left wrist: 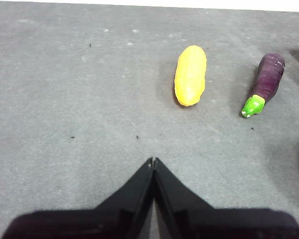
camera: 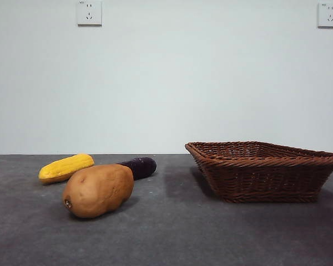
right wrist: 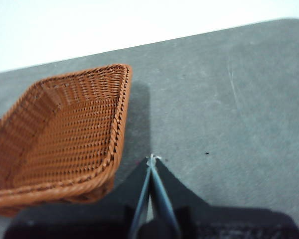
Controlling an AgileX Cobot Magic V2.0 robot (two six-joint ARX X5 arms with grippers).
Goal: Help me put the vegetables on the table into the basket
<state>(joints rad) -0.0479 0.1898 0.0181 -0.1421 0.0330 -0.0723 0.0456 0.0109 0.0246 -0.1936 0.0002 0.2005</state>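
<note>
**Black jaws closed and empty, vegetables not yet in the wicker**

Black on grey: the left gripper has its jaws pressed together to a point with nothing between them, hanging above bare table. The right gripper is closed the same way and empty, its tip just beside the basket rim. Both look parked, waiting to begin.

Beyond the left gripper lie the corn cob and, beside it but apart, the eggplant, green stem toward the camera. The front view adds the potato, nearest the camera, hiding part of the eggplant. All three lie on their sides, grouped well apart from the basket, which looks empty where its inside shows. By this layout the left gripper is better placed to pick.

No brand, label or readable writing appears; two wall sockets carry none legible.
</note>
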